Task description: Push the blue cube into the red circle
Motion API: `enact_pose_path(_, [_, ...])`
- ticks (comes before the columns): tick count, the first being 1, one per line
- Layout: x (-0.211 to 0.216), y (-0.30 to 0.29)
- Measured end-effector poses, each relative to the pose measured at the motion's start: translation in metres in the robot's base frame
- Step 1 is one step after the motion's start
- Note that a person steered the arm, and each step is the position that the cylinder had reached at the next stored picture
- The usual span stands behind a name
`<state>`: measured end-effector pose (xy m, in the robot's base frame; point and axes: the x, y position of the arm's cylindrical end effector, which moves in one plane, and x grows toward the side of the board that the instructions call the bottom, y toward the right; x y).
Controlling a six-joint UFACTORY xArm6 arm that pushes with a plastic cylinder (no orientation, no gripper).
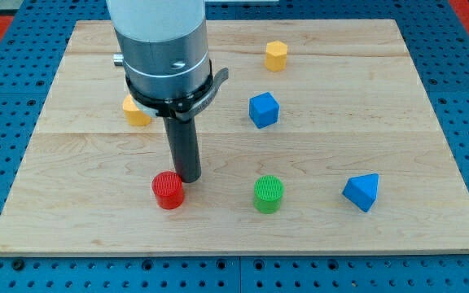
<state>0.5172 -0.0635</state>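
Near the view's bottom edge of the pale wooden board (pixel 397 98), my tip (pixel 188 178) stood just beside the ribbed red cylinder (pixel 168 190), on its right, holding nothing. Up and to the right, the blue cube (pixel 264 110) sat well apart, bare wood between them. A ribbed green cylinder (pixel 269 194), blue wedge (pixel 361 192) and two yellow blocks (pixel 276 55) (pixel 135 112) lay scattered.

My tip (pixel 188 178) rests on the wooden tabletop (pixel 397 220), just beside the red cylinder (pixel 168 190) at its lower left. The blue cube (pixel 263 110) sits up and to the tip's right, the green cylinder (pixel 269 194) to its right, and the blue wedge-like block (pixel 361 192) farther right. 2 yellow blocks show: 1 (pixel 135 112) partly hidden behind the arm, up-left of the tip, and 1 (pixel 276 55) far up-right.
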Motion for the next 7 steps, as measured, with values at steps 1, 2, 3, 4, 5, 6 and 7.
enact_pose_path(1, [-0.004,0.002])
enact_pose_path(2, [-0.042,0.064])
enact_pose_path(3, [-0.058,0.141])
enact_pose_path(4, [-0.097,0.173])
enact_pose_path(5, [-0.142,0.164])
enact_pose_path(6, [-0.111,0.123])
enact_pose_path(7, [-0.099,0.063])
